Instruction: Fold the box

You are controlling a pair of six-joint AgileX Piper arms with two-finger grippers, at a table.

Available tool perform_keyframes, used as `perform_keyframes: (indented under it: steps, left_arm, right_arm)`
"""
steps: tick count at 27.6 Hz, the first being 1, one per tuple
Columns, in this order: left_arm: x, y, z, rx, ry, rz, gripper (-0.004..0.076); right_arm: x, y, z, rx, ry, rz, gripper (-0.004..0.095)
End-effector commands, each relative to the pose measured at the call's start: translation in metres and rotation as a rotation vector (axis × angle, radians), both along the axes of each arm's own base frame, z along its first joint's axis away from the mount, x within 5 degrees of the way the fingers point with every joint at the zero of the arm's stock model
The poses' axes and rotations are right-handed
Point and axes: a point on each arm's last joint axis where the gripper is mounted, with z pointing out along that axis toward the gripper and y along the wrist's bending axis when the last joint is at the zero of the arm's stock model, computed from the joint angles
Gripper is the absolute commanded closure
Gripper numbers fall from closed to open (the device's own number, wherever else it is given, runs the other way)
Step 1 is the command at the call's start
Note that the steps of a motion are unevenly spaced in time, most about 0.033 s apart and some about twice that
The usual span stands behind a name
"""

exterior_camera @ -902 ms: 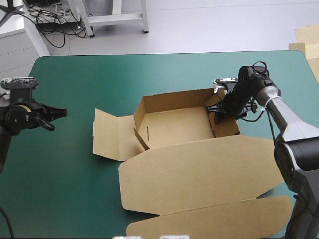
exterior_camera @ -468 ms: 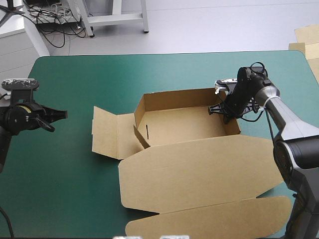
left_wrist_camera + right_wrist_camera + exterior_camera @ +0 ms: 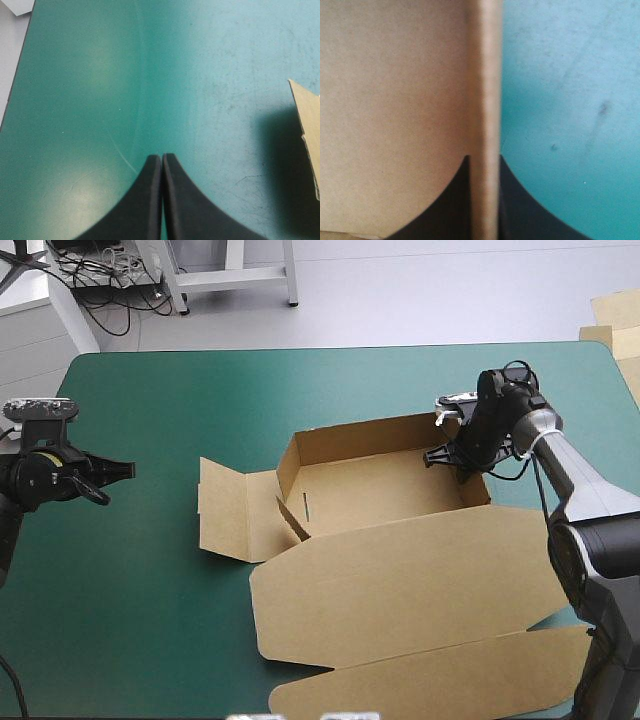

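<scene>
Brown box (image 3: 380,490) sat right of centre on the teal-green cover (image 3: 150,610). Walls were up at 12, 3 and 9 o'clock, the lid lay flat toward 6 and a side flap lay flat toward 9. The 3 o'clock wall was pinched by the right gripper (image 3: 462,454), its edge between the fingers. At the table's 9 o'clock the left gripper (image 3: 118,470) was clenched on nothing, well apart from the box.

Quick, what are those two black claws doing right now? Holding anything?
Left gripper: shut, holding nothing, over the teal-green cover.
Right gripper: shut on the box, pinching one raised wall.
</scene>
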Motion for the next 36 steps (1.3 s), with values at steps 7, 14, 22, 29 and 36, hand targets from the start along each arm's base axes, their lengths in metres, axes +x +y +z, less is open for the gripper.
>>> perform_keyframes:
  steps: [7, 14, 22, 29, 36]
  left_arm:
    - [-0.002, 0.0, 0.017, 0.005, -0.097, 0.002, 0.0734]
    - [-0.003, 0.002, 0.017, 0.032, -0.095, 0.004, 0.0734]
    - [-0.003, 0.005, 0.017, 0.08, -0.092, 0.008, 0.0734]
    - [-0.001, 0.005, 0.018, 0.081, -0.111, 0.006, 0.0734]
    - [0.014, 0.006, 0.004, 0.075, -0.055, 0.004, 0.0734]
  right_arm:
    - [-0.006, -0.003, 0.031, 0.012, -0.062, -0.003, 0.0927]
    - [-0.007, -0.002, 0.031, 0.027, -0.057, -0.01, 0.0927]
    - [-0.012, -0.001, 0.043, 0.095, -0.069, -0.022, 0.0927]
    - [-0.023, -0.035, 0.085, 0.222, -0.177, -0.083, 0.0928]
    - [-0.063, -0.09, 0.151, 0.356, -0.383, -0.186, 0.0928]
